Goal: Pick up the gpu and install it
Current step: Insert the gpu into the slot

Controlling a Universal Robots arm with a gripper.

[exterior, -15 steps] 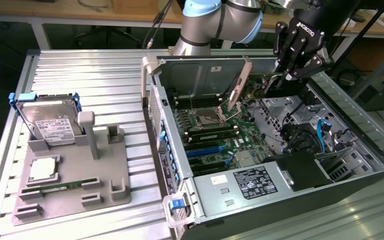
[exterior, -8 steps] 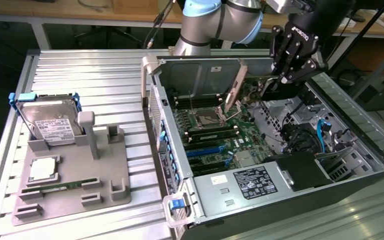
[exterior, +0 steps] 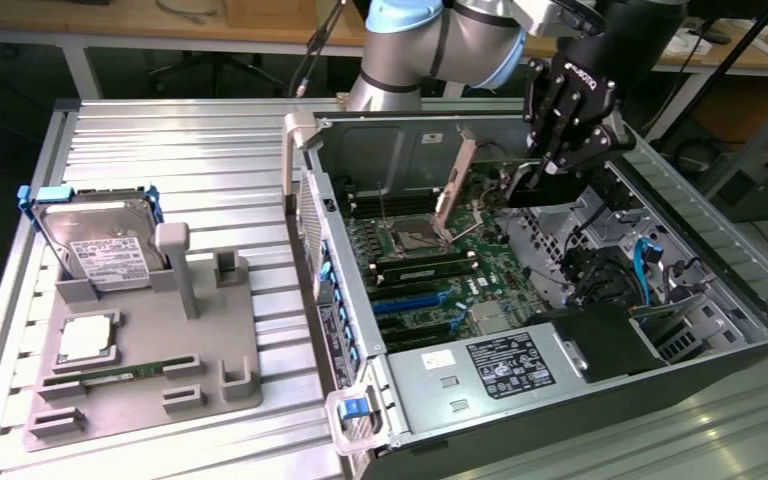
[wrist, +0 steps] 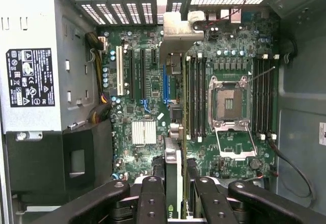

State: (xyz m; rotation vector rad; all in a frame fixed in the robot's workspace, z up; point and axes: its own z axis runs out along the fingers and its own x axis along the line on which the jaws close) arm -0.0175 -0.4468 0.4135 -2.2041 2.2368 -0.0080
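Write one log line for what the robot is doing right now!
gripper: shut on gpu | place: inside open computer case | gpu: held above motherboard, not seated

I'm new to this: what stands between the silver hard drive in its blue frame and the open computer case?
In the exterior view, two upright posts of the grey plastic holder, then a strip of ribbed metal table.
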